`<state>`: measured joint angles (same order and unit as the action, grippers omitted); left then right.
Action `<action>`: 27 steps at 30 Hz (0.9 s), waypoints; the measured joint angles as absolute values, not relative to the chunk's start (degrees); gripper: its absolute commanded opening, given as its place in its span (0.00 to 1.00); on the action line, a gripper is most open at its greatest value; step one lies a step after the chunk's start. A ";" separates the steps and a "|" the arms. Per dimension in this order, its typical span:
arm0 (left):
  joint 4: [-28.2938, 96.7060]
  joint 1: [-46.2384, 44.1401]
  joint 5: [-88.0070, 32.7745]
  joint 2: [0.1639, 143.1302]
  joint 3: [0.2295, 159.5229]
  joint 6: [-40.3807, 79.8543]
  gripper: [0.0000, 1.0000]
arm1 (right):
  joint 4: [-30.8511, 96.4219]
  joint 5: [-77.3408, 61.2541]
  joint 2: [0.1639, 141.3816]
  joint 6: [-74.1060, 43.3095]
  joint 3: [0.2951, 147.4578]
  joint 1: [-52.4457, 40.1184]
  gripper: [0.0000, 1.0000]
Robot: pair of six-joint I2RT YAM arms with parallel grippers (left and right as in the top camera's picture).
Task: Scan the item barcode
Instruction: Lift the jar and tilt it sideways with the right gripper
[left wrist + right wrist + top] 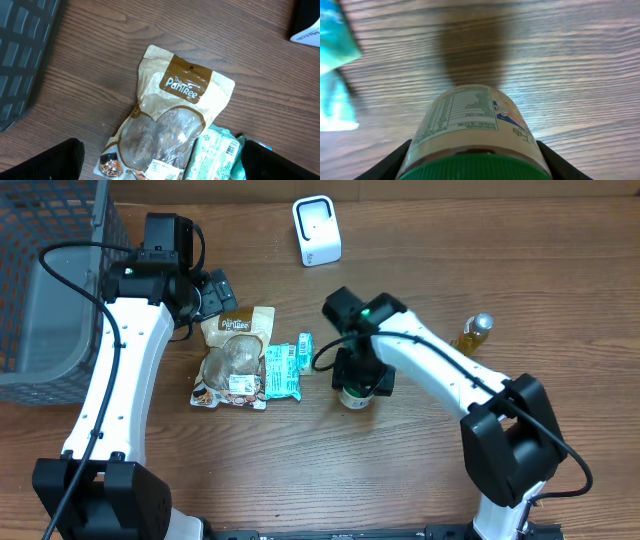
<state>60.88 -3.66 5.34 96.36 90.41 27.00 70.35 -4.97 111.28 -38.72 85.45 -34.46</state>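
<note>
A jar with a green lid and a white label (467,117) is held just above the wooden table, seen as the jar (354,397) in the overhead view. My right gripper (362,376) has closed on it, and in the right wrist view the right gripper (472,167) has a black finger pressed against each side just below the lid. The white barcode scanner (316,230) stands at the back of the table. My left gripper (165,170) hangs open above a brown Pantree pouch (172,125), holding nothing.
A teal snack packet (283,370) lies beside the brown pouch (235,355), left of the jar. A small oil bottle (474,332) stands at the right. A grey mesh basket (50,280) fills the back left corner.
</note>
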 measured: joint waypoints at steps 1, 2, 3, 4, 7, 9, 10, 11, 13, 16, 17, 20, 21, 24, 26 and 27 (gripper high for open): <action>60.88 -3.66 5.34 96.33 90.41 26.98 1.00 | 70.78 -6.74 111.28 -38.35 85.45 -33.74 0.44; 60.88 -3.66 5.34 96.36 90.41 26.98 0.99 | 71.31 -8.10 111.28 -38.19 85.45 -33.26 0.44; 60.88 -3.66 5.34 96.36 90.41 26.98 1.00 | 72.25 -9.52 111.28 -38.00 85.45 -32.82 0.44; 60.88 -3.66 5.34 96.36 90.41 26.98 1.00 | 72.95 -10.81 111.28 -37.78 85.45 -32.53 0.44; 60.88 -3.66 5.34 96.36 90.41 26.98 1.00 | 74.35 -14.00 111.28 -37.47 85.45 -32.38 0.44; 60.88 -3.66 5.34 96.36 90.41 27.00 1.00 | 75.29 -16.62 111.28 -37.45 85.45 -32.38 0.44; 60.88 -3.66 5.34 96.33 90.41 26.98 1.00 | 75.79 -17.89 111.28 -37.43 85.45 -32.38 0.44; 60.88 -3.66 5.34 96.36 90.41 26.98 1.00 | 76.44 -19.18 111.28 -37.41 85.45 -32.38 0.43; 60.88 -3.66 5.34 96.36 90.41 27.00 1.00 | 77.69 -21.67 111.28 -37.43 85.45 -32.38 0.43; 60.88 -3.66 5.34 96.36 90.41 26.98 1.00 | 78.94 -24.05 111.28 -37.39 85.45 -32.38 0.38; 60.88 -3.66 5.34 96.36 90.41 27.00 1.00 | 79.42 -24.88 111.28 -37.34 85.45 -32.38 0.38; 60.88 -3.66 5.34 96.36 90.41 27.00 0.99 | 80.53 -26.92 111.28 -37.28 85.45 -32.38 0.38; 60.88 -3.66 5.34 96.36 90.41 26.98 0.99 | 80.93 -27.70 111.28 -37.30 85.45 -32.38 0.38; 60.88 -3.66 5.34 96.36 90.41 26.98 0.99 | 82.00 -29.95 111.28 -37.26 85.45 -32.38 0.38; 60.88 -3.66 5.34 96.36 90.41 27.00 1.00 | 82.65 -31.11 111.28 -37.26 85.45 -32.38 0.38; 60.88 -3.66 5.34 96.36 90.41 26.98 1.00 | 83.24 -31.79 111.28 -37.30 85.45 -32.38 0.38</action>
<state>60.88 -3.66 5.34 96.36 90.41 26.98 83.24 -31.79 111.28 -37.30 85.45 -32.38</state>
